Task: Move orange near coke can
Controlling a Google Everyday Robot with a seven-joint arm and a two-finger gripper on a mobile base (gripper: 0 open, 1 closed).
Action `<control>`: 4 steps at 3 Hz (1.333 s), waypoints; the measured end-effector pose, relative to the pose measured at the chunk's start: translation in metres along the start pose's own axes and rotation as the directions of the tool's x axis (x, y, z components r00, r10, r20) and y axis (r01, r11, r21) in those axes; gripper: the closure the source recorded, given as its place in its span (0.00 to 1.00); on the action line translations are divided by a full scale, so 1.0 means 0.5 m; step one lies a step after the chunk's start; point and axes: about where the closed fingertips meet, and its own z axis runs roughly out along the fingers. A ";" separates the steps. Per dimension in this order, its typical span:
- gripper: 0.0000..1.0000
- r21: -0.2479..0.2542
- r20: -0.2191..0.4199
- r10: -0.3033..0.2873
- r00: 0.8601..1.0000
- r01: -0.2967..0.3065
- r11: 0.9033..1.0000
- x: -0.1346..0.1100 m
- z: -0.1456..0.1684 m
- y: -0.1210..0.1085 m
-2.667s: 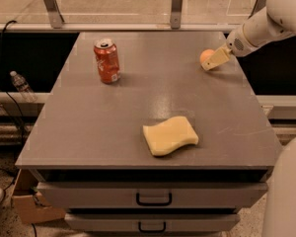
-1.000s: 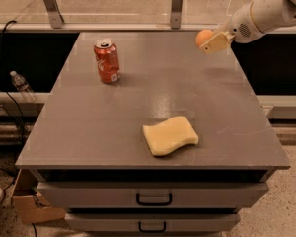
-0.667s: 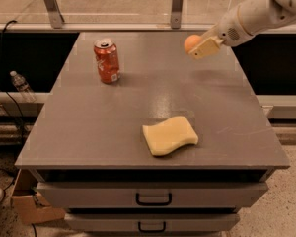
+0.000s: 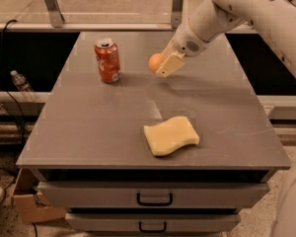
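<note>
Upper centre of the frame, our gripper (image 4: pixel 162 65) is clamped on the orange (image 4: pixel 154 61), which it holds seemingly clear of the table (image 4: pixel 89 132), near the coke can's (image 4: pixel 107 60) right side. We judge two risks. Swinging too far left could topple the can. Letting go from height could send the fruit rolling toward the sponge (image 4: pixel 171 135).
</note>
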 end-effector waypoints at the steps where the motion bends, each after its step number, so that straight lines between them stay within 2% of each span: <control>1: 1.00 -0.092 -0.007 -0.069 0.998 0.068 0.993 -0.043 0.067 0.029; 2: 1.00 -0.147 0.027 -0.112 0.993 0.115 0.982 -0.087 0.102 0.043; 4: 1.00 -0.212 0.029 -0.158 0.987 0.161 0.964 -0.122 0.150 0.057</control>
